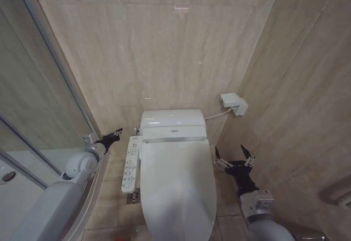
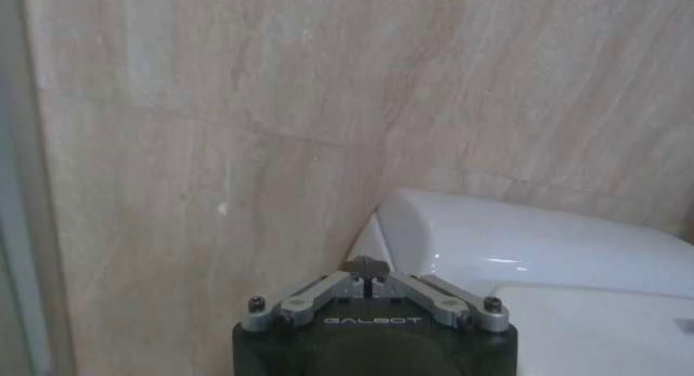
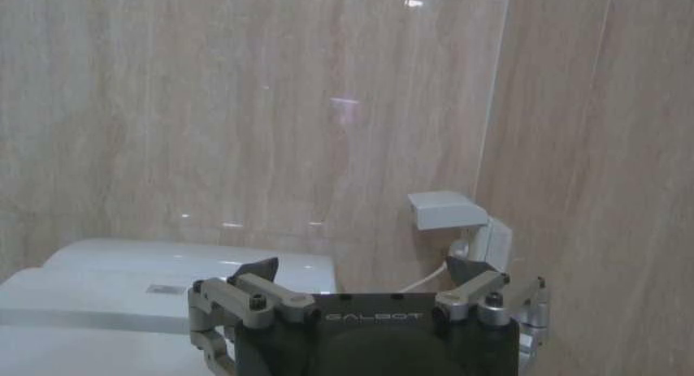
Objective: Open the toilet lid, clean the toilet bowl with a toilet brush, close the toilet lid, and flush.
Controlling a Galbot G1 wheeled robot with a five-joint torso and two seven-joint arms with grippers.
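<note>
So the toilet sits in a tight corner with tan tile walls [image 1: 164, 43] behind it and on its right side. On the robot's left is a glass shower door [image 1: 33, 87] with a shiny metal edge. A small white wall box [image 1: 234, 104] hangs on the right side wall, near the back corner, and a thin white cord [image 1: 215, 115] runs from it to the back of the toilet. A long white button panel [image 1: 130, 164] sticks out on the left side of the toilet. A little drain [image 1: 133, 197] is in the floor just under that panel.

The toilet lid [image 1: 178, 189] is down flat and covers the toilet bowl, so the bowl is hidden.

The left hand [image 1: 113, 135] is up by the back left corner of the toilet, near the top end of the button panel and the shower door edge. Its two fingers are pressed together, and it holds nothing. From the left wrist view, this hand [image 2: 369, 270] points at the wall, with the white back part of the toilet [image 2: 521, 246] just beside it.

The right hand [image 1: 234, 158] is just to the right of the lid, near its edge but not touching it. Its fingers are spread wide apart and nothing is in them. In the right wrist view, the hand [image 3: 363, 274] faces the back wall, with the wall box [image 3: 450, 213] ahead of it.
</note>
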